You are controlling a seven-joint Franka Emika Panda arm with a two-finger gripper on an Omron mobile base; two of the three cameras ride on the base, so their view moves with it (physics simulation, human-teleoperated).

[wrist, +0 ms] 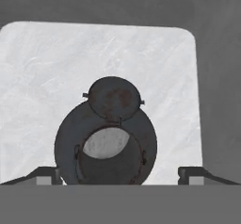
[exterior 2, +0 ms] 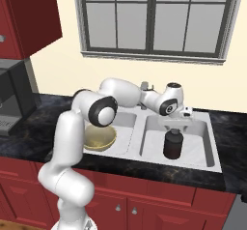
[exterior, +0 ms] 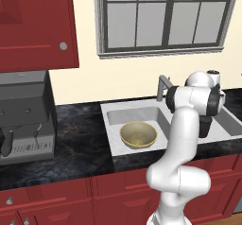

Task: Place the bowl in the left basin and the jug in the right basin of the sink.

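The dark, lidded jug (exterior 2: 173, 144) stands upright in the right basin (exterior 2: 198, 149); gripper (exterior 2: 175, 125) above it, jaws apart. Yellow-tan bowl (exterior: 138, 134) in the left basin (exterior: 115, 116). Black marbled countertop (exterior: 80, 134), red cabinets (exterior: 52, 194).

Matt dark jug (exterior 2: 173, 144); glossy marbled black countertop (exterior: 80, 139).

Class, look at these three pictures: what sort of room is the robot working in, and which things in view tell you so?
A kitchen, rendered rather than real. Clues: a double-basin sink with a faucet set in a black marbled countertop, red cabinets below and above, and a coffee machine beside the sink.
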